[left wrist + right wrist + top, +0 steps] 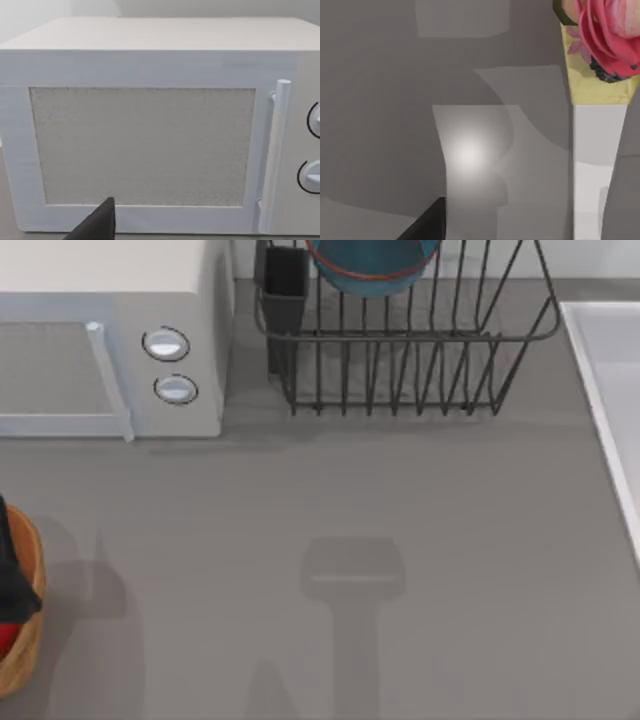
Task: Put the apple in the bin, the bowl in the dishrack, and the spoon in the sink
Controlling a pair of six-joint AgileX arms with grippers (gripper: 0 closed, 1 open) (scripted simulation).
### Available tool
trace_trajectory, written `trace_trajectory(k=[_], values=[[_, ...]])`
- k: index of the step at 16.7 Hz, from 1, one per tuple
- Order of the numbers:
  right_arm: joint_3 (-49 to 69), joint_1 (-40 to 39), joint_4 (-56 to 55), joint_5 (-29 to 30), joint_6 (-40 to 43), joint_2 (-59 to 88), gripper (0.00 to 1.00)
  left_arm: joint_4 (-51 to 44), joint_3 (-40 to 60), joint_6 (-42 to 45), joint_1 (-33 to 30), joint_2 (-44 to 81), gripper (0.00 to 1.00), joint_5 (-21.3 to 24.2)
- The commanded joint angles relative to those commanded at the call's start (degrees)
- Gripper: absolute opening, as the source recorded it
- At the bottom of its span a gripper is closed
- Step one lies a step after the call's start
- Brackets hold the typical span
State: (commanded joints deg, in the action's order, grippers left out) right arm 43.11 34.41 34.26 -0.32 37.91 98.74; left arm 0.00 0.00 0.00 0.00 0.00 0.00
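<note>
- Bowl (372,265) resting in dishrack (400,340), tilted on edge.
- Apple (6,638) lying in bin (27,640), far left, under a dark shape.
- State of both grippers: cannot tell.

Left arm (12,570) at left edge, jaws seemingly hidden.

The top view's upper edge cuts off most of the bowl (372,268) in the dishrack (420,350). At the surface's left edge, the bin (25,620) is half out of frame; something black of mine covers most of the apple (6,638). The sink (610,380) runs off the right edge.
</note>
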Motion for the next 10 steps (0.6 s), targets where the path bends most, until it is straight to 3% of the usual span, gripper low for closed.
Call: trace_trajectory(k=[4,10], values=[[0.0,0.0,0.0,0.0,0.0,0.0,0.02,0.0,0.0,0.0,0.0,0.0,1.0,0.0],[0.0,0.0,0.0,0.0,0.0,0.0,0.0,0.0,0.0,0.0,0.0,0.0,1.0,0.0]])
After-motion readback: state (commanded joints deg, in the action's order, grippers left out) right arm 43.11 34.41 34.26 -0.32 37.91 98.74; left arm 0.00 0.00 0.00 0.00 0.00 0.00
